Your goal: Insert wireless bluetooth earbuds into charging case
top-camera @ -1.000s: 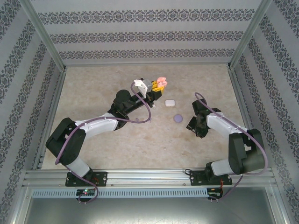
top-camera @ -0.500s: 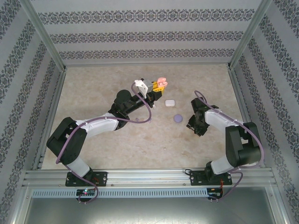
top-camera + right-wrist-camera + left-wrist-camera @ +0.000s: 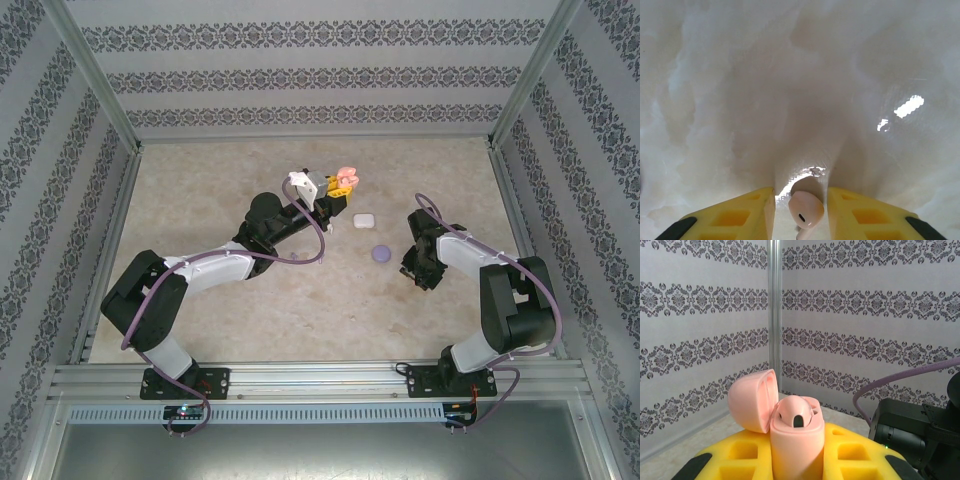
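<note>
My left gripper (image 3: 340, 186) is held up above the far middle of the table, shut on a pink charging case (image 3: 796, 445). The case stands upright between the yellow fingers (image 3: 737, 457), its lid (image 3: 751, 400) swung open to the left. One pink earbud (image 3: 797, 415) sits in the case's well. My right gripper (image 3: 420, 270) points down at the table right of centre. In the right wrist view a second pink earbud (image 3: 806, 207) lies on the table between the yellow fingertips (image 3: 745, 210). The right gripper (image 3: 801, 202) is open, with a gap on each side of that earbud.
A shut white case (image 3: 363, 219) and a shut purple case (image 3: 381, 253) lie on the beige table (image 3: 250, 320) between the two grippers. Patterned walls and a metal frame (image 3: 95, 90) enclose the table on three sides.
The right gripper's jaws have narrowed around the earbud on the table, and its arm has drawn in slightly. The left arm holds still with the case.
</note>
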